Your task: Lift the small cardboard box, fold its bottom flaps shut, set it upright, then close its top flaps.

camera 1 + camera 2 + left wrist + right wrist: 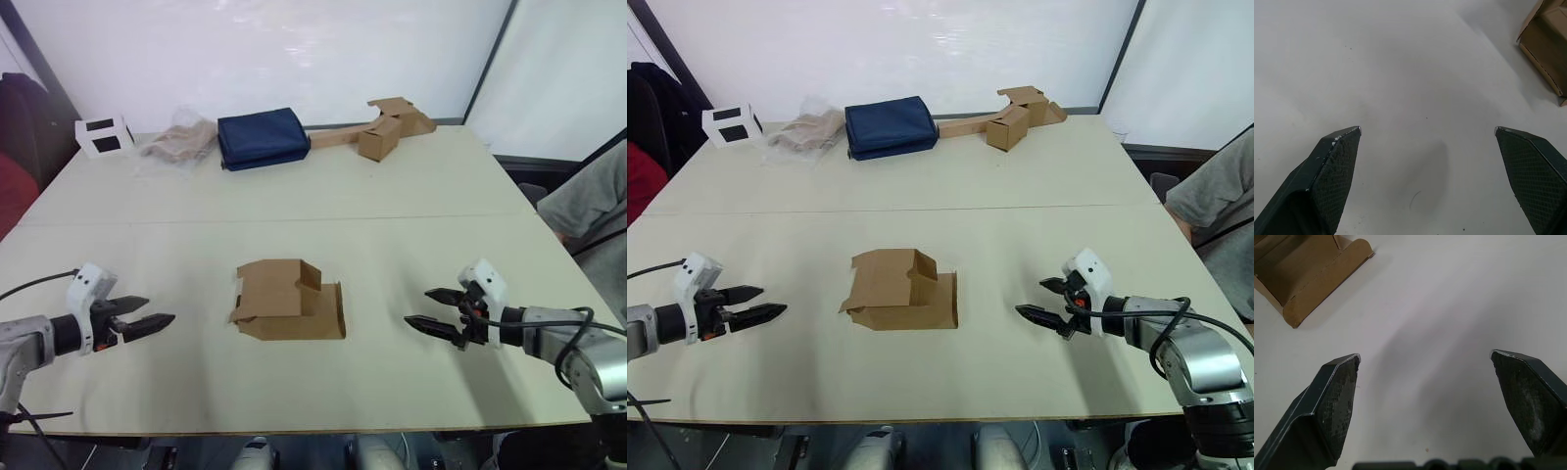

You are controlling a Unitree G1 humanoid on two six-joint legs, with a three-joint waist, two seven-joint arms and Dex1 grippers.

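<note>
Left eye view has the small cardboard box (290,302) lying on its side mid-table (392,225), flaps loose. The left gripper (147,320) and right gripper (433,308) both gape wide, each well clear of it on its own side. Risk: a one-sided push could skid the light box or crumple a flap. Which flaps are bottom or top is hard to tell.
</note>
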